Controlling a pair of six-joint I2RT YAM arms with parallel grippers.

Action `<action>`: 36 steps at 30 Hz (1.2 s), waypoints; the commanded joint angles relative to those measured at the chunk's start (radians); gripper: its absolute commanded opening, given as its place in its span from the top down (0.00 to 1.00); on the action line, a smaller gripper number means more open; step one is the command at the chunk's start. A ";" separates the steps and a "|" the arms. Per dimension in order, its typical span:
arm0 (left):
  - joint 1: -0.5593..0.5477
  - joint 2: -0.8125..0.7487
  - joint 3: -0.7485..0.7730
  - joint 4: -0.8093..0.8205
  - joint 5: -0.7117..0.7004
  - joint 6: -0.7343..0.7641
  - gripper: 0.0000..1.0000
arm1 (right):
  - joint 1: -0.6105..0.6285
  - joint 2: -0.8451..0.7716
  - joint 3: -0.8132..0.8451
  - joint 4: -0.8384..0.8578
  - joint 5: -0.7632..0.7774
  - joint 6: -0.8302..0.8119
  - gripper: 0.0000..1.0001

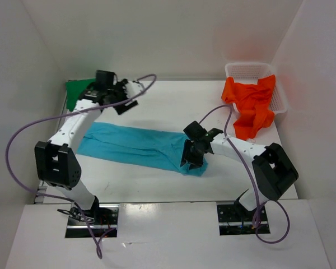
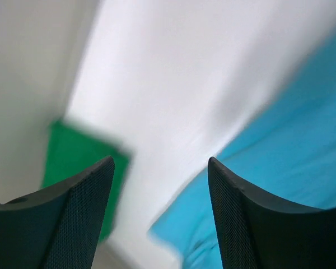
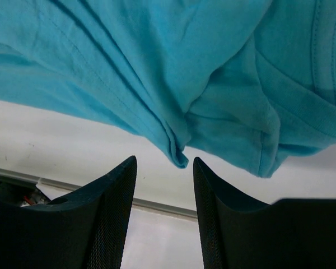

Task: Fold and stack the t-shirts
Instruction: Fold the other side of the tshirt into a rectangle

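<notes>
A flat matte white worktop (image 1: 173, 103) sits inside a three-sided enclosure of plain white panels: a white back wall (image 1: 157, 39) along its far edge, a slanting white left wall (image 1: 17, 84) and a white right wall (image 1: 319, 67). They meet at the far corners in soft grey seams. Along the near edge lies a raised white board (image 1: 168, 241) with two dark rectangular cut-outs (image 1: 227, 224) – one towards each near corner. A thin metal strip (image 3: 157, 206) borders the worktop's near edge. The light is even and diffuse, casting only faint shadows – no window or floor shows.
</notes>
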 commanded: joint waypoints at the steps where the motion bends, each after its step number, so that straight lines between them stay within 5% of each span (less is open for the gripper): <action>1: -0.126 0.047 0.020 -0.152 0.224 -0.078 0.25 | 0.009 0.020 -0.006 0.074 0.034 0.009 0.49; 12: -0.514 0.201 -0.087 -0.005 0.321 -0.168 0.24 | 0.009 -0.033 -0.048 0.091 0.057 0.048 0.57; 22: -0.562 0.311 -0.089 0.107 0.310 -0.255 0.21 | 0.009 -0.162 -0.080 0.021 0.083 0.088 0.57; 36: -0.491 0.337 -0.089 0.110 0.386 -0.307 0.46 | -0.151 -0.468 -0.137 -0.059 0.112 0.126 0.56</action>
